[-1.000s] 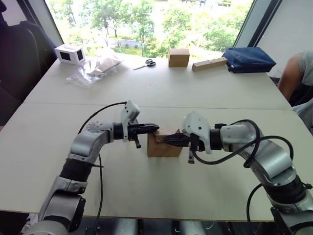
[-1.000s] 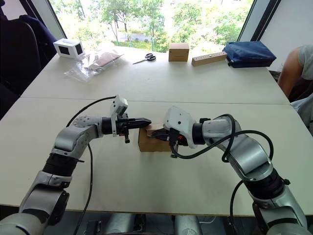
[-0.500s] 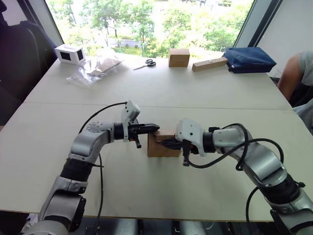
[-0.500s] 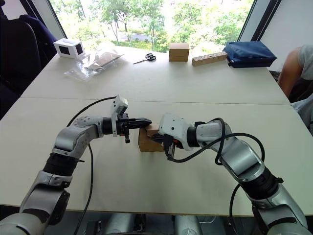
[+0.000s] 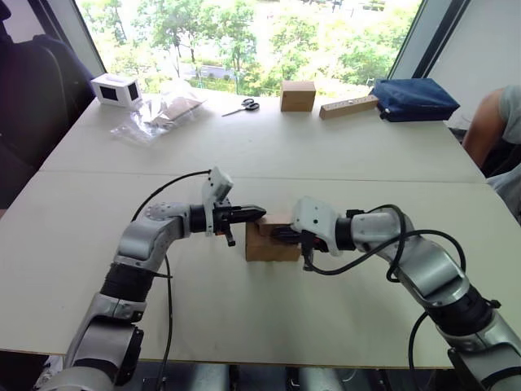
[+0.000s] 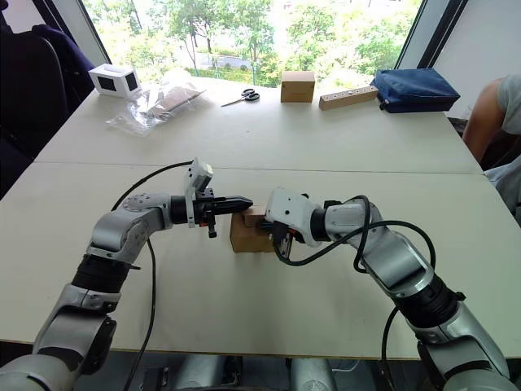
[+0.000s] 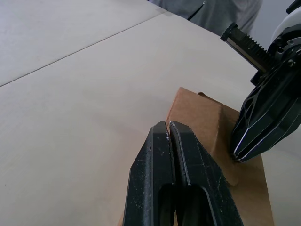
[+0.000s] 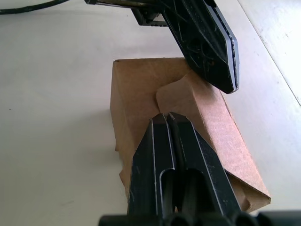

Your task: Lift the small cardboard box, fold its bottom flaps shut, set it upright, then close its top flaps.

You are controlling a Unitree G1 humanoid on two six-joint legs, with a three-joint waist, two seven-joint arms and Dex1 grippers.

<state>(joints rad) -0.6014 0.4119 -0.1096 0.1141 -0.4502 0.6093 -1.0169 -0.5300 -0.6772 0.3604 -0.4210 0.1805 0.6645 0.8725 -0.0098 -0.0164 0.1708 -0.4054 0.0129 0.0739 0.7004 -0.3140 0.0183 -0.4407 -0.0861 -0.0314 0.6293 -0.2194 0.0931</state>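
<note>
The small cardboard box (image 5: 267,243) stands on the white table (image 5: 244,318) between my two arms. Its top flaps (image 8: 192,96) lie folded down, one curved flap edge showing on top. My left gripper (image 5: 259,213) is shut with nothing in it, its tip over the box's upper left corner. My right gripper (image 5: 282,236) is also shut and empty, lying along the box top with its tip on the flaps. In the left wrist view the shut left fingertips (image 7: 168,126) point at the box corner (image 7: 200,115), with the right gripper (image 7: 265,125) resting on the cardboard beyond.
Along the far edge lie a white box (image 5: 114,89), a clear plastic bag (image 5: 161,112), scissors (image 5: 243,105), a cube-like brown box (image 5: 297,95), a long tan bar box (image 5: 348,107) and a blue bag (image 5: 413,98). A person's arm (image 5: 491,120) is at the right.
My right gripper has slid leftward along the box top, toward the left gripper. The left arm and the box have stayed where they were.
</note>
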